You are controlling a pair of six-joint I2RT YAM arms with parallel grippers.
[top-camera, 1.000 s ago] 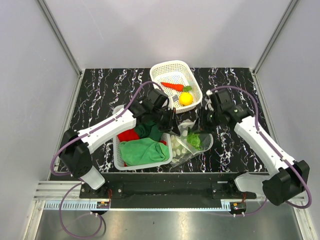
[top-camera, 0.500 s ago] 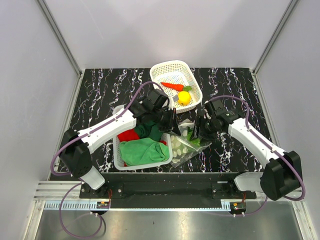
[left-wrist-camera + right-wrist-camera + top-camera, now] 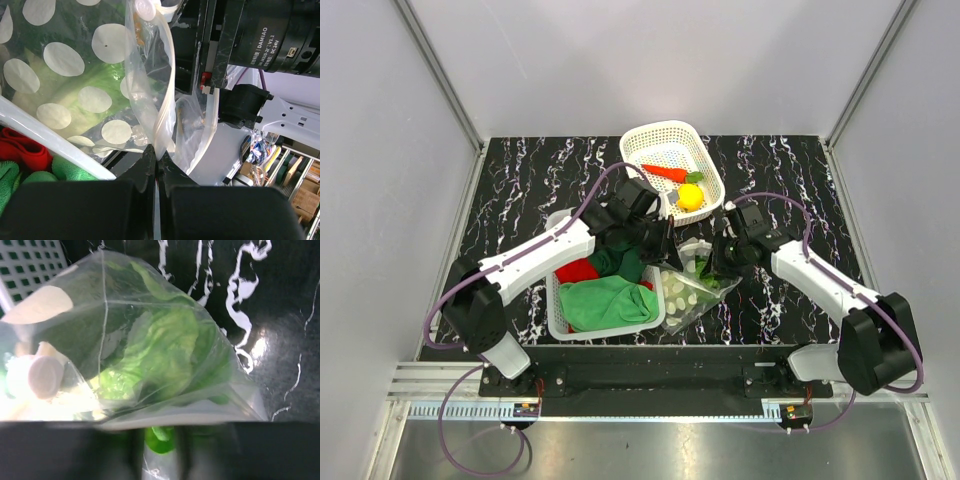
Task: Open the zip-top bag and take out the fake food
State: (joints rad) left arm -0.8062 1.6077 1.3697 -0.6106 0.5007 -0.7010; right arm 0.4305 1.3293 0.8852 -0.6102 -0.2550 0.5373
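The clear zip-top bag [image 3: 695,290] lies on the black table between the arms, its mouth held up. My left gripper [image 3: 667,250] [image 3: 156,154] is shut on one lip of the bag [image 3: 160,100]. My right gripper [image 3: 718,265] [image 3: 160,432] reaches into the mouth and is closing on a leaf of the green lettuce [image 3: 165,355] [image 3: 708,275]. Pale round dots are printed on the bag. A carrot [image 3: 665,172] and a yellow lemon [image 3: 691,196] rest in the far white basket [image 3: 645,140].
A second white basket [image 3: 556,322] sits at the near left, holding a green cloth [image 3: 610,302] and a red cloth [image 3: 576,270]. The left arm stretches over it. Grey walls close in the table on three sides.
My right arm came down into the bag's mouth, narrowed its jaws on the way and is closing on the lettuce. The left gripper kept its hold on the bag's lip.
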